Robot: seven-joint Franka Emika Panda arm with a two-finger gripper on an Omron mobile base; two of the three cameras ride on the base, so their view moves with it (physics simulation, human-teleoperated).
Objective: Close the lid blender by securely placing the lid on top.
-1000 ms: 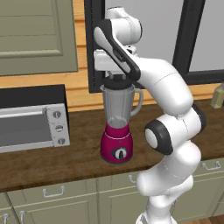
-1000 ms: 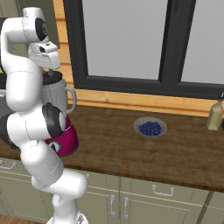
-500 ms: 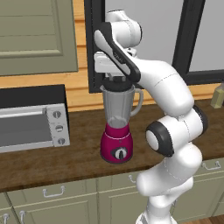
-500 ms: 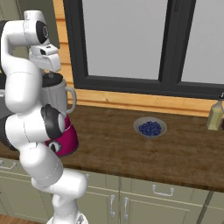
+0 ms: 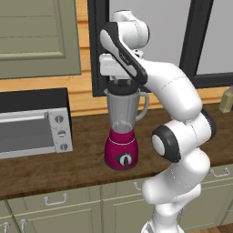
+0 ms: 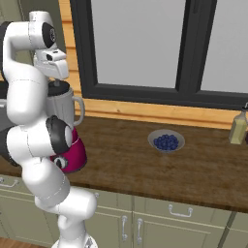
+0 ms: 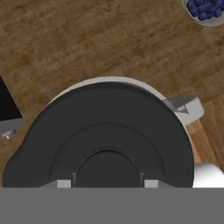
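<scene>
The blender [image 5: 122,113], a clear greyish jar on a magenta base, stands on the wooden counter. The black lid [image 5: 121,84] lies across the jar's mouth. My gripper [image 5: 120,80] hangs straight above it, pointing down. In the hand view the lid [image 7: 109,127] spreads wide under the hand, and my gripper [image 7: 107,183] is shut on its raised centre, one fingertip at each side. The jar's handle [image 7: 186,107] pokes out from under the lid's right edge. From the right base view the lid [image 6: 58,84] and jar [image 6: 64,100] peek out beside my arm.
A silver toaster oven [image 5: 32,129] stands left of the blender. A bowl of blueberries [image 6: 166,141] sits on the counter to the right, and a bottle [image 6: 238,128] stands at the far right by the window sill. Cabinets hang above the oven.
</scene>
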